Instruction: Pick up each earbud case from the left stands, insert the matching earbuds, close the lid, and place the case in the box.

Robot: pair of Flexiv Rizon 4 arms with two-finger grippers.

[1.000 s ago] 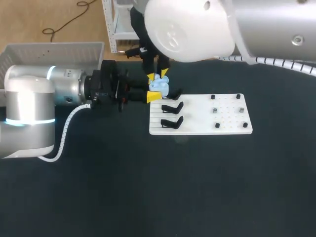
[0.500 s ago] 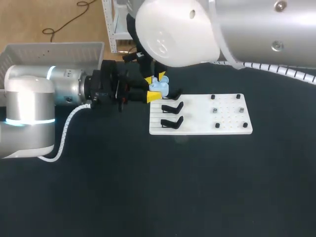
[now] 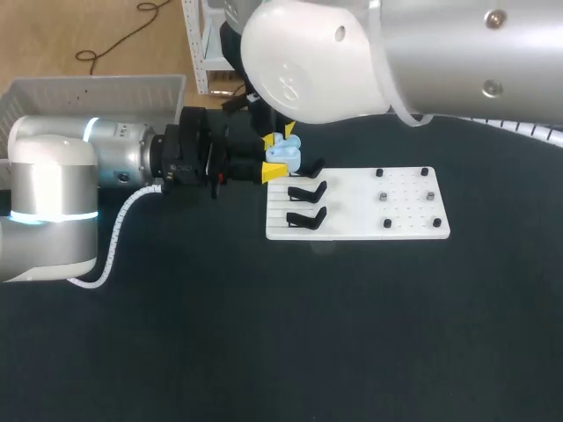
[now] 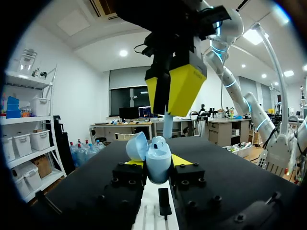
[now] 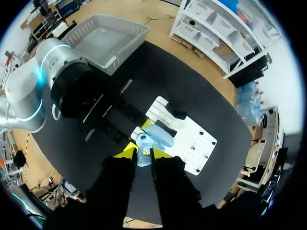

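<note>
Our left pincer [image 3: 273, 156] [image 4: 158, 162] is closed on the light-blue earbud case [image 3: 282, 153] [image 4: 158, 166] [image 5: 158, 135], one yellow tip pressed to each side of its body. In the left wrist view the case stands upright between the fingers, its long axis vertical and its mouth facing up. The lid [image 4: 136, 146] is swung open and leans off to one side. Directly above the case hangs our right pincer [image 3: 284, 134] [image 4: 175, 90] [image 5: 142, 158], pointing straight down. Its fingers are nearly together, pinching a pale earbud [image 4: 168, 127] whose stem points down toward the open mouth, just short of it. Ahead of the left pincer and under the case lies a white plate [image 3: 405, 220] flat on the black table [image 3: 264, 334]. Three black stands [image 3: 306, 191] [image 3: 303, 218] sit on the plate's near end, just beside the left fingertips, and small black pegs dot its far end. The white box [image 3: 88, 88] [image 5: 108, 36] sits well behind the left pincer, alongside our left arm at the table's edge.
</note>
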